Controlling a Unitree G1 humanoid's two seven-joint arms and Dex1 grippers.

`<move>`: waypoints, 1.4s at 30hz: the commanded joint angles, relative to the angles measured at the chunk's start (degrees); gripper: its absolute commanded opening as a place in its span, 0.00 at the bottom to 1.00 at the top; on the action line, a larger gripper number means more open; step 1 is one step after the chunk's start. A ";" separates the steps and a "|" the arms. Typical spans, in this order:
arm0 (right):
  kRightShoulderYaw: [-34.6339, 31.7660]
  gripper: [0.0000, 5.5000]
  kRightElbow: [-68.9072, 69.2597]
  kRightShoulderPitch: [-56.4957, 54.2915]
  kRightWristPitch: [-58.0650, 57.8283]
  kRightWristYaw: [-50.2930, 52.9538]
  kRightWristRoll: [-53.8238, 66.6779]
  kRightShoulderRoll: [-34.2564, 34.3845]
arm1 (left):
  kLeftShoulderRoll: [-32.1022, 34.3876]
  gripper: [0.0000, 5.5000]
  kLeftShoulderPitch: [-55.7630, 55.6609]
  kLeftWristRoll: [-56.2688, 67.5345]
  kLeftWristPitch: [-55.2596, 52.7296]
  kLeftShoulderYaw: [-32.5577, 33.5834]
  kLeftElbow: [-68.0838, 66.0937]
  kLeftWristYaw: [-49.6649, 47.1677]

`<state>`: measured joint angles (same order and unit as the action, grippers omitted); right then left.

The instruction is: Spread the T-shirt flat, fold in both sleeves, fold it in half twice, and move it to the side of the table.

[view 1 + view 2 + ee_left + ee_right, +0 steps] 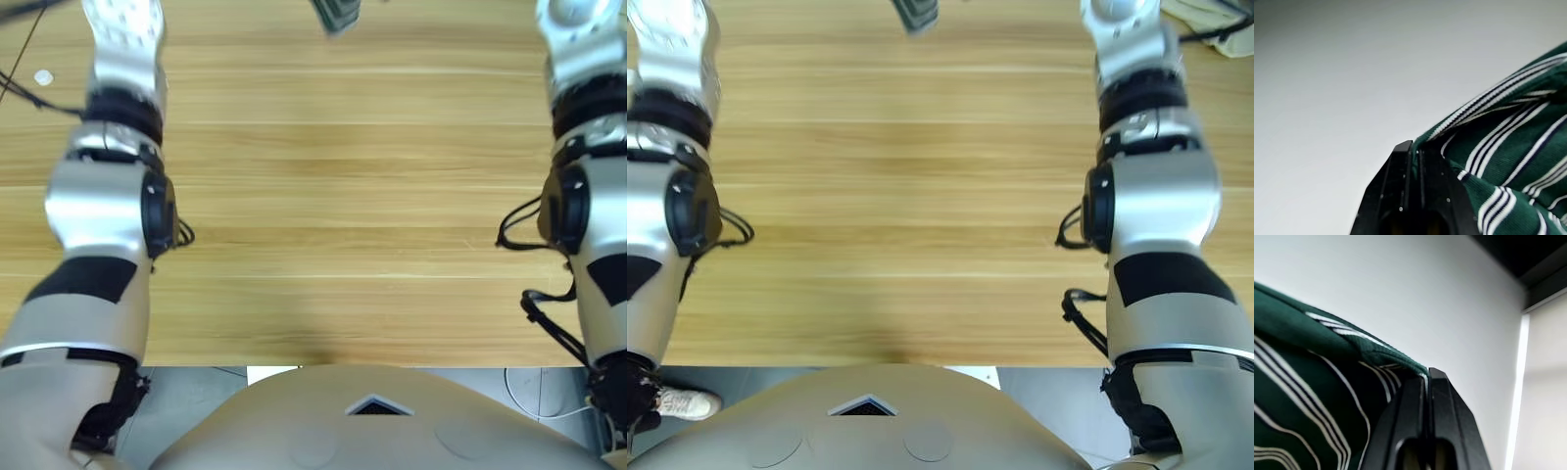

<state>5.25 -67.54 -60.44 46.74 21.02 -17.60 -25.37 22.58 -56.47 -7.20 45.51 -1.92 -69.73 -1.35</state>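
Note:
The T-shirt point(1508, 161) is dark green with thin white and navy stripes. In the left wrist view my left gripper point(1413, 149) is shut on its edge, with the cloth hanging off to one side. My right gripper point(1426, 377) is likewise shut on a hem of the T-shirt point(1312, 382), the fabric bunched beside the black fingers. In the eye views both arms stretch up past the top edge, and a small piece of the T-shirt point(336, 14) hangs at the top middle above the wooden table point(333, 215).
A pale cloth with a dark cable point(1220, 22) lies at the table's far right corner. A small round white object point(43, 76) and black cables sit at the far left. The table's near edge point(392, 364) runs close to my body.

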 commanded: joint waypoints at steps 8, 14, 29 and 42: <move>4.13 0.00 17.37 53.93 10.40 -54.08 21.48 -11.05 | 8.09 0.00 45.98 0.67 13.38 -14.52 12.85 36.01; 3.19 0.00 24.80 61.06 8.68 -57.25 20.48 -12.23 | 11.44 0.00 55.40 2.20 7.72 -11.21 27.51 32.87; -0.52 0.24 50.53 78.11 1.98 -60.54 25.17 -15.56 | 12.95 0.48 74.39 19.52 -2.52 -6.41 58.17 37.02; -2.44 0.24 58.57 75.05 1.43 -63.40 33.25 -13.51 | 2.09 0.48 34.41 -14.41 -9.96 -17.61 42.71 25.95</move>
<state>2.71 -9.72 16.51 48.87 -41.33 14.45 -39.31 24.70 -20.91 -16.97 34.15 -15.43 -22.96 23.24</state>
